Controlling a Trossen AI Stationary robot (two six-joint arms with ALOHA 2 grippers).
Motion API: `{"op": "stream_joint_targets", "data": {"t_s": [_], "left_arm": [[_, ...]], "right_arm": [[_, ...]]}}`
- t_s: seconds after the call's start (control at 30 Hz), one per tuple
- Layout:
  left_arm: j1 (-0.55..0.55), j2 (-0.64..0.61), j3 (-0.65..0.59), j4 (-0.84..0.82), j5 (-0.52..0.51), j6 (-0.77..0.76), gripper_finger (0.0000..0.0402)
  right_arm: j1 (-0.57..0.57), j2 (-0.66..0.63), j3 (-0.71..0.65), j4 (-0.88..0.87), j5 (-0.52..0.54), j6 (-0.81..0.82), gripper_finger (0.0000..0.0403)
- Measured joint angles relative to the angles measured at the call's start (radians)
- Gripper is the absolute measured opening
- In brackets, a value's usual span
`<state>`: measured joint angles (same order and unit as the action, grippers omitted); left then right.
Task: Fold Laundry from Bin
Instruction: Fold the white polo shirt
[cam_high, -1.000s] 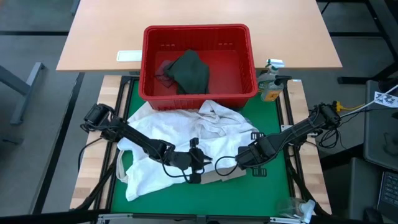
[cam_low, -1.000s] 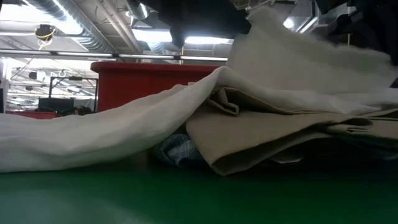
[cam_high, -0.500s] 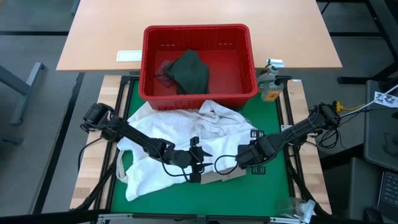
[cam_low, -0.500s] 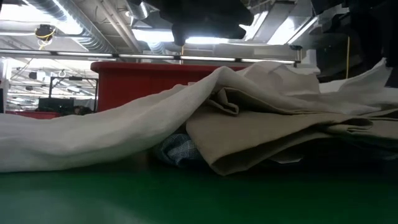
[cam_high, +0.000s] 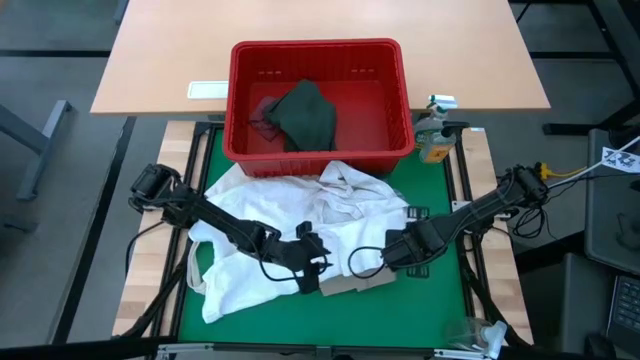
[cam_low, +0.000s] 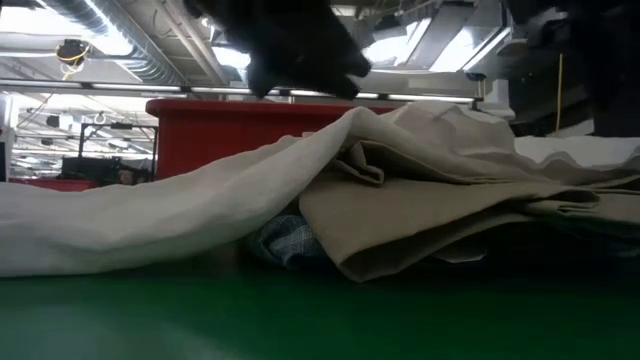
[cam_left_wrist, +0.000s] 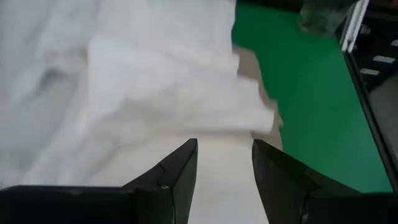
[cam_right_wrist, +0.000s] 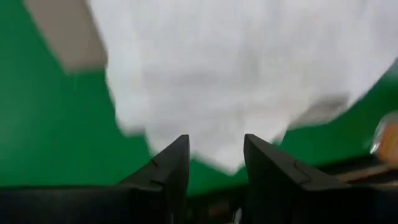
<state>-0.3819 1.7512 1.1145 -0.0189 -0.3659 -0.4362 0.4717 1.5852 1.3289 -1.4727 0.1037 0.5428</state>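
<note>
Red bin (cam_high: 318, 100) at the far edge of the green mat (cam_high: 445, 200), straddling onto the wooden tabletop (cam_high: 160, 60); dark green-grey top (cam_high: 305, 115) inside, beside a small maroon piece (cam_high: 262, 112). Large white shirt (cam_high: 290, 225) spread over the mat's middle, touching the bin's near wall, draped over a tan shirt (cam_low: 440, 225) and a scrap of blue-striped cloth (cam_low: 285, 240) in the low view. Left gripper (cam_high: 312, 262) above the white shirt near the mat's near edge, jaws spread, nothing between its 2 fingers (cam_left_wrist: 177, 171). Right gripper (cam_high: 392, 250) just beside the shirt's right edge, jaws likewise spread and empty, fingers (cam_right_wrist: 168, 165) over white cloth. Bottle (cam_high: 435, 140) at the mat's far right corner.
</note>
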Motion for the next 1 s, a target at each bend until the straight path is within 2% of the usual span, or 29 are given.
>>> {"op": "stream_joint_targets", "data": {"t_s": [0.2, 0.33, 0.5, 0.73, 0.83, 1.0], "left_arm": [[-0.034, 0.0, 0.0, -0.166, 0.054, -0.131, 0.0148], [-0.068, 0.0, 0.0, -0.297, 0.081, -0.218, 0.0148], [-0.113, 0.0, 0.0, -0.417, 0.096, -0.309, 0.0148], [-0.156, 0.069, 0.001, -0.402, 0.052, -0.324, 0.0144], [-0.164, 0.103, 0.0, -0.386, 0.11, -0.333, 0.0133], [-0.181, 0.113, 0.0, -0.373, 0.244, -0.386, 0.0111]], "right_arm": [[-0.002, 0.002, -0.049, 0.218, 0.221, -0.01, 0.0154], [-0.022, 0.001, -0.115, 0.348, 0.245, -0.051, 0.0154], [-0.049, 0.001, -0.241, 0.558, 0.168, -0.059, 0.0154], [-0.046, 0.001, -0.451, 0.786, -0.064, -0.072, 0.0154], [-0.028, -0.005, -0.49, 0.807, -0.152, -0.028, 0.0154], [0.035, -0.003, -0.48, 0.8, -0.267, -0.021, 0.0154]]}}
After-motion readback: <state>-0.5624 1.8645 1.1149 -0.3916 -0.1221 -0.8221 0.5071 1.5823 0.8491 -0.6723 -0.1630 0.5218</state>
